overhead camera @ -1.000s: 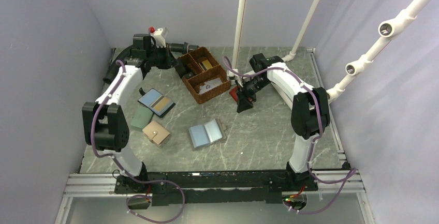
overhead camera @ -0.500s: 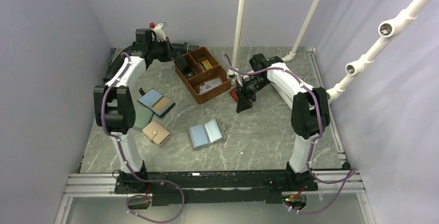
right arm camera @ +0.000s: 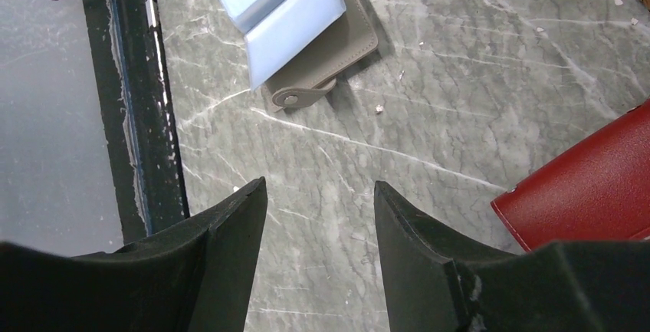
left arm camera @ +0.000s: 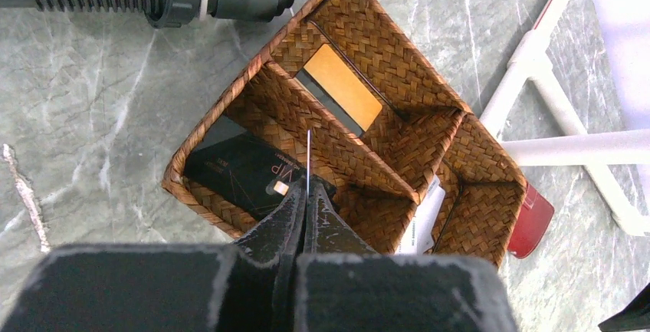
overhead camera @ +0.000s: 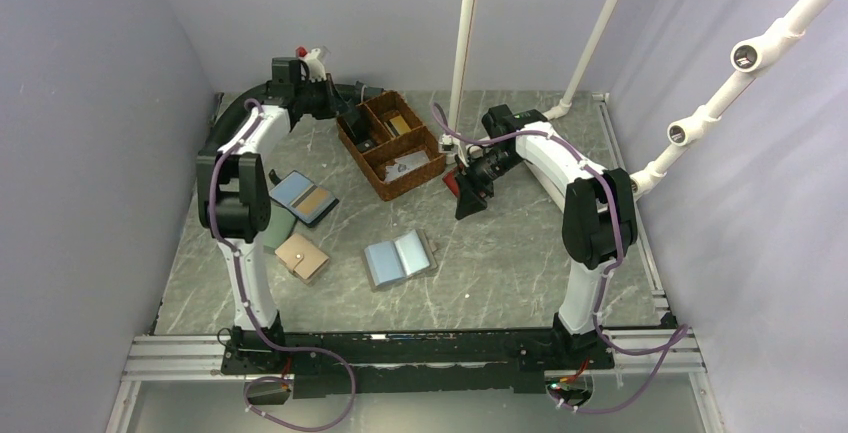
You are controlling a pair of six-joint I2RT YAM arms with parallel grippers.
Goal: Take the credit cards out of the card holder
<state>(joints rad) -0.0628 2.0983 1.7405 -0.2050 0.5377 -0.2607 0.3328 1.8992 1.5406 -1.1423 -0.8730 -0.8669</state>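
Top view: the holder (overhead camera: pixel 400 258) lies open on the table (overhead camera: pixel 520 273), near centre, well apart from both claws. Your left claw (overhead camera: pixel 353 125) hangs over the basket (overhead camera: pixel 392 145) at far centre.

Left wrist: the claw is pressed together, pinching a thin card (left arm camera: pixel 308 152) edge-on above a compartment. Release here and the card should drop into the compartment. A black card (left arm camera: pixel 238 167) lies below.

Right wrist: your right claw (right arm camera: pixel 320 186) is spread and empty, with the red wallet (right arm camera: pixel 590 186) just beside it. Whether the holder's slots hold more cards, you cannot tell.
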